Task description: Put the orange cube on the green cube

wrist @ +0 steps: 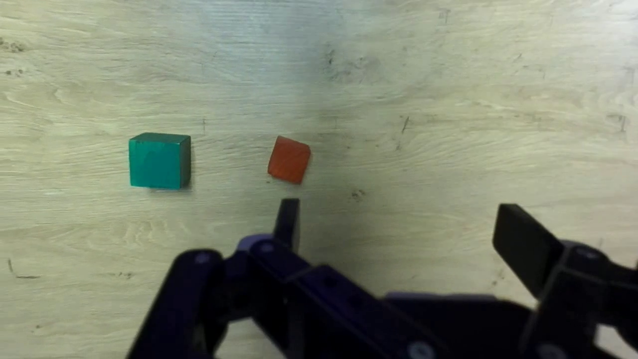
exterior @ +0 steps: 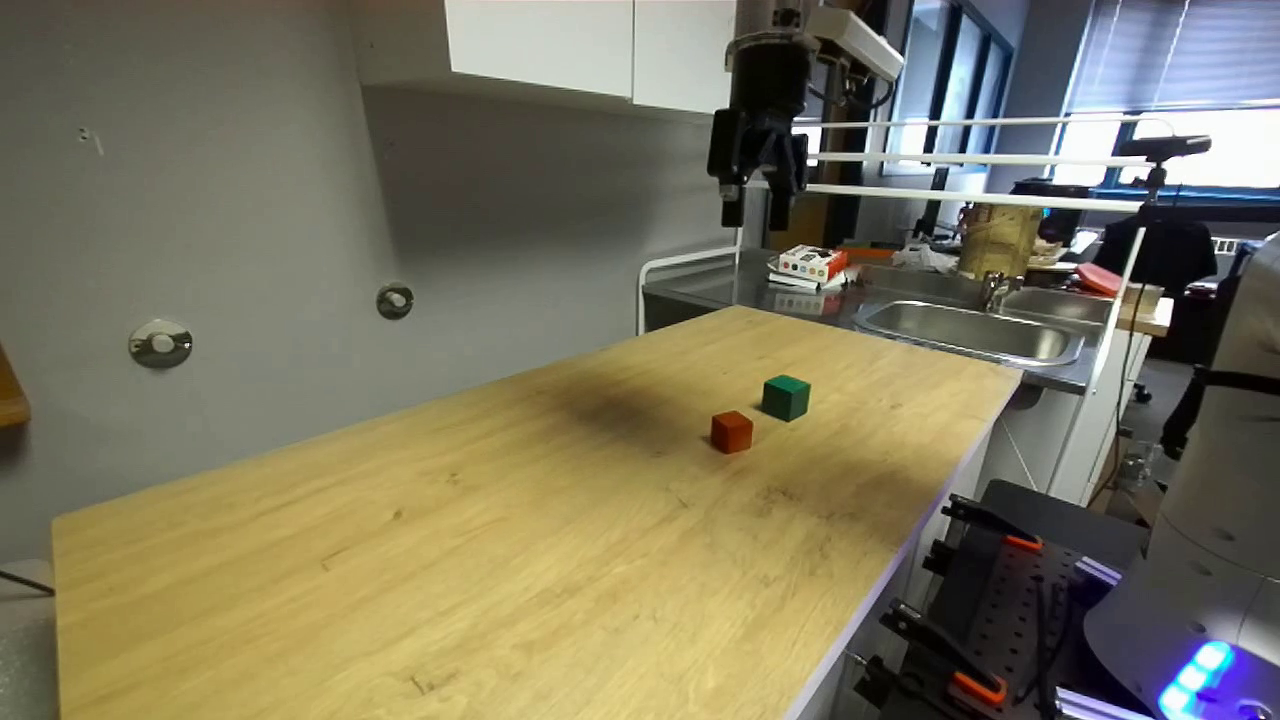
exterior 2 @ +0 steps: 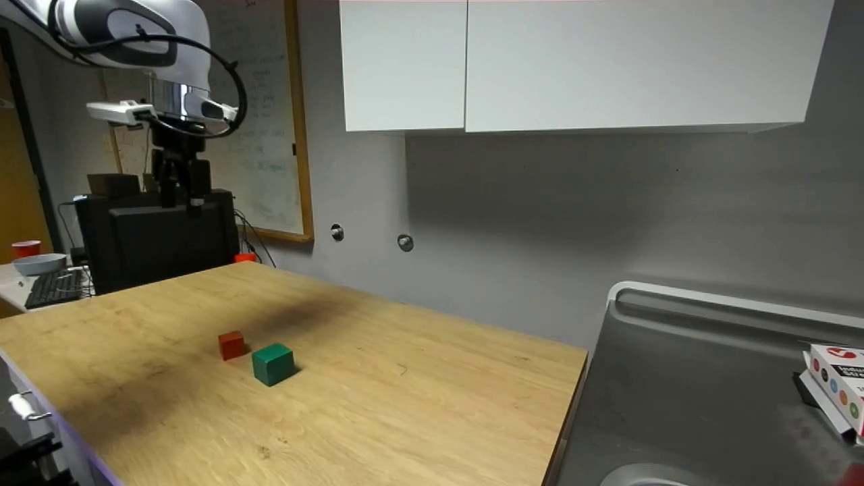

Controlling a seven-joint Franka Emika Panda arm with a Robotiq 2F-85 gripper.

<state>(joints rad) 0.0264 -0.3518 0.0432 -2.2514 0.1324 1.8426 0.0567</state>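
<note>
The small red-orange cube (exterior: 732, 432) lies on the wooden table (exterior: 480, 540). It also shows in an exterior view (exterior 2: 232, 345) and in the wrist view (wrist: 289, 159). The dark green cube (exterior: 786, 397) lies beside it with a gap between them. It also shows in an exterior view (exterior 2: 273, 364) and, left of the orange cube, in the wrist view (wrist: 157, 162). My gripper (wrist: 396, 214) is open and empty, with its two fingers well apart. In both exterior views the gripper (exterior: 757, 212) (exterior 2: 181, 201) hangs high above the table, pointing down.
White wall cabinets (exterior 2: 580, 67) hang above the back of the table. A metal sink (exterior: 970, 330) and a steel counter (exterior 2: 675, 391) with a white box (exterior 2: 837, 378) adjoin one table end. A black monitor (exterior 2: 169, 243) stands beyond the other end.
</note>
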